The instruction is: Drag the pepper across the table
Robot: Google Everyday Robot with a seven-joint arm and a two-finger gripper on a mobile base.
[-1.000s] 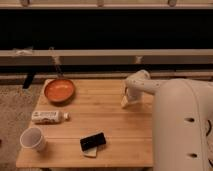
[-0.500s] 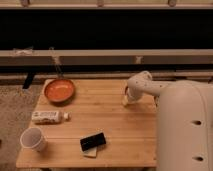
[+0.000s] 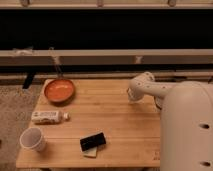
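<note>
The light-wood plank table (image 3: 107,117) fills the middle of the camera view. My white arm reaches in from the right, over the table's far right part. The gripper (image 3: 131,95) points down at the tabletop there, mostly hidden behind the wrist. The small dark-red pepper does not show; it may be hidden under the gripper or the arm.
A round orange pan (image 3: 59,91) sits at the far left corner. A white bottle (image 3: 49,116) lies on its side at the left edge. A white cup (image 3: 33,138) stands at the near left corner. A black block on a pale sponge (image 3: 93,142) lies near the front edge.
The gripper has shifted slightly to the right and toward the far side of the table. The other objects have not moved.
</note>
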